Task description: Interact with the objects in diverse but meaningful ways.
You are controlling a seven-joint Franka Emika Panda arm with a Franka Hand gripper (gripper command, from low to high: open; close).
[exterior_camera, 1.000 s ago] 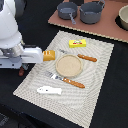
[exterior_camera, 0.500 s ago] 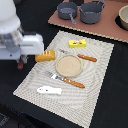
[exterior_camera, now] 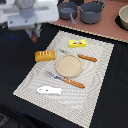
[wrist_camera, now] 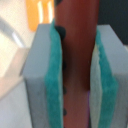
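My gripper (exterior_camera: 34, 33) hangs blurred above the black tabletop to the left of the far left corner of the striped mat (exterior_camera: 100, 85), shut on the red-brown sausage (exterior_camera: 34, 36). In the wrist view the sausage (wrist_camera: 75, 60) stands lengthwise between the two teal pads (wrist_camera: 54, 75). On the mat lie the golden bread loaf (exterior_camera: 45, 55), the yellow butter block (exterior_camera: 77, 43), the white fish (exterior_camera: 49, 90), a round tan plate (exterior_camera: 68, 65), the orange-handled fork (exterior_camera: 66, 79) and the knife (exterior_camera: 83, 57). An orange blur (wrist_camera: 40, 12) shows behind the pads.
Two grey pots (exterior_camera: 67, 10) (exterior_camera: 92, 11) stand on the brown surface behind the mat, and a pale bowl (exterior_camera: 122, 17) sits at the far right. Black tabletop surrounds the mat.
The arm has risen and moved toward the back and the exterior view's right, away from beside the bread loaf. The items on the mat have not moved.
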